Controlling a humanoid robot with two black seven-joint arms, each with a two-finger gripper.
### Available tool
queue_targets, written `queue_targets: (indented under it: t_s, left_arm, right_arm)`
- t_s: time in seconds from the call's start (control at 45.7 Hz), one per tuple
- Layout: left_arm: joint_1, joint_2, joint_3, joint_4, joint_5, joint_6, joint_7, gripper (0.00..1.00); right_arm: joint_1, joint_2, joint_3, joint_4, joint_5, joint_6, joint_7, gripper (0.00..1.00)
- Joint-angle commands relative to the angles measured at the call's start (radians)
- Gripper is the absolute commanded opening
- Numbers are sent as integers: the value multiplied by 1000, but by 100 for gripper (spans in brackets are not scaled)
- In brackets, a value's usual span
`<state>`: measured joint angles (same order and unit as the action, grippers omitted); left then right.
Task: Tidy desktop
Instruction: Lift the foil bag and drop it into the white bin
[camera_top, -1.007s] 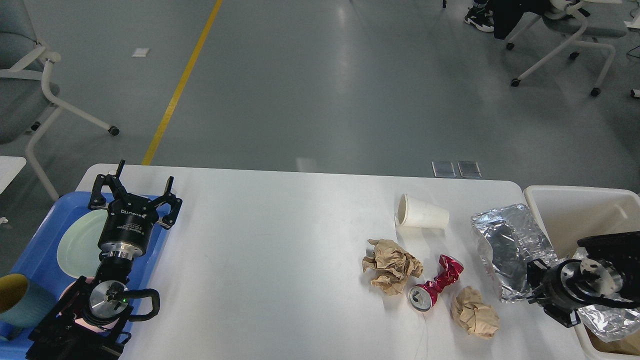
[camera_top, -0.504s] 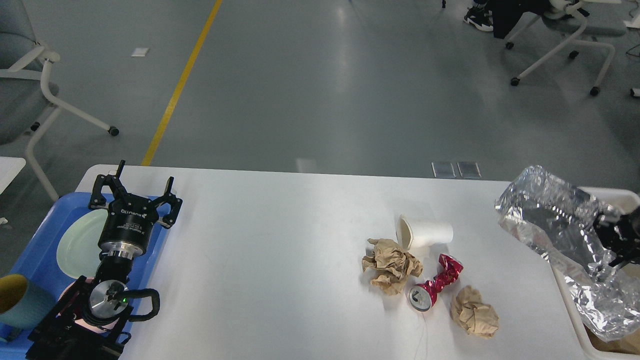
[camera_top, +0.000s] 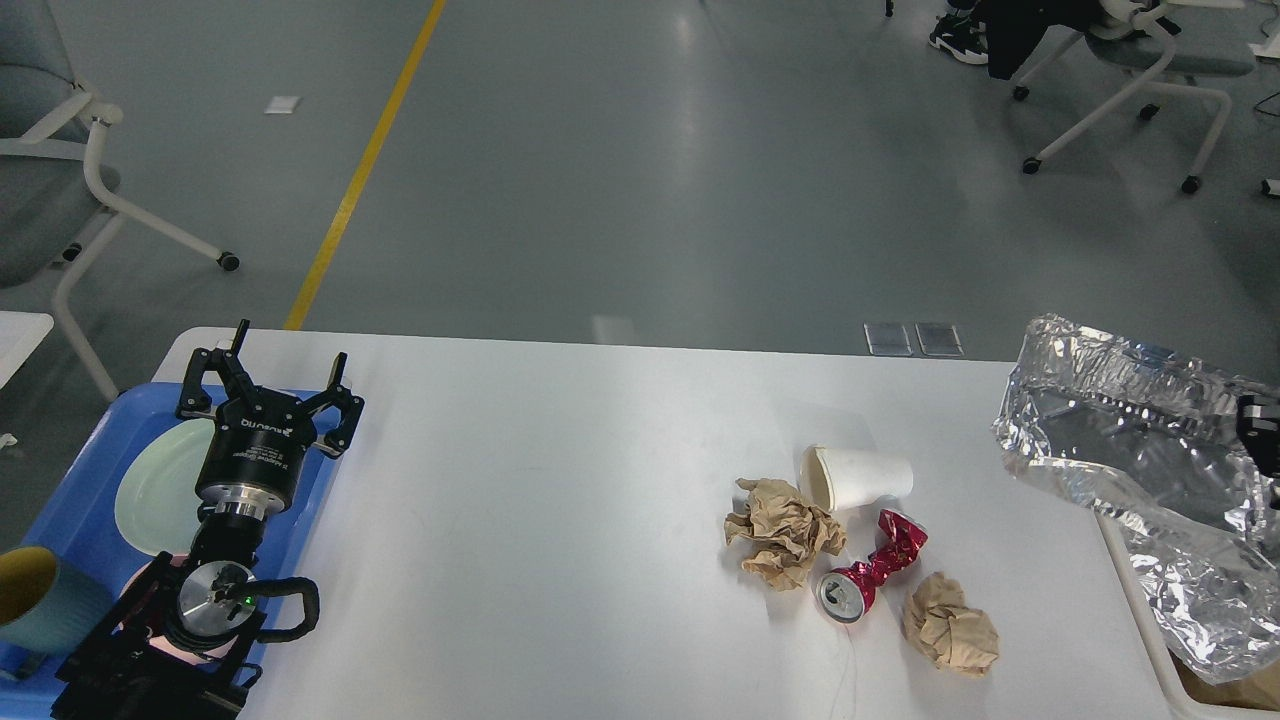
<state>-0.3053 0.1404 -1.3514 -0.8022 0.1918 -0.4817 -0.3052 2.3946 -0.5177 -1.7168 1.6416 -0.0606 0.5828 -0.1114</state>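
Observation:
The white desktop (camera_top: 560, 520) holds a white paper cup (camera_top: 860, 478) lying on its side, two balls of crumpled brown paper (camera_top: 785, 530) (camera_top: 950, 632) and a crushed red can (camera_top: 868, 575), all clustered right of centre. A large crumpled foil sheet (camera_top: 1130, 450) hangs in the air over the table's right end. My right gripper (camera_top: 1258, 440) shows only as a dark piece at the frame's right edge, gripping the foil. My left gripper (camera_top: 270, 385) stands open and empty above the tray at the far left.
A blue tray (camera_top: 60, 500) at the left edge carries a pale green plate (camera_top: 150, 490) and a teal cup (camera_top: 40, 600). An off-white bin (camera_top: 1150, 640) with more foil in it stands under the held sheet. Office chairs stand on the grey floor beyond.
My right gripper lifted the foil sheet off the table and carried it up and right over the bin. The paper cup rolled nearer the brown paper. The left arm stayed still.

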Motion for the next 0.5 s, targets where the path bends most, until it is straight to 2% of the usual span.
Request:
queue_targets:
  t_s: [0.0,0.153,0.263,0.372,0.394,0.482]
  left_arm:
    - [0,-1,0,0,0,0,0,96]
    - [2,-1,0,0,0,0,-2,96]
    - [2,-1,0,0,0,0,0,96]
    - [2,-1,0,0,0,0,-2,96]
    - [2,-1,0,0,0,0,-2,96]
    - [2,-1,0,0,0,0,-2,96]
  right_arm:
    - [-80,-111,-14,-112,-2,-44,-2,0]
    - [-334,-277,43,-409,-10,-43,-10,0]
    - [-648,-364,251,-656,-7,-44,-13,0]
    - [-1015,-372,544,-880,-7,-46,-16,0]
    - [-1140,-363,645,-964,-7,-47,-16,0]
    - [-1348,-293,807,-1117,-7,-66,-16,0]
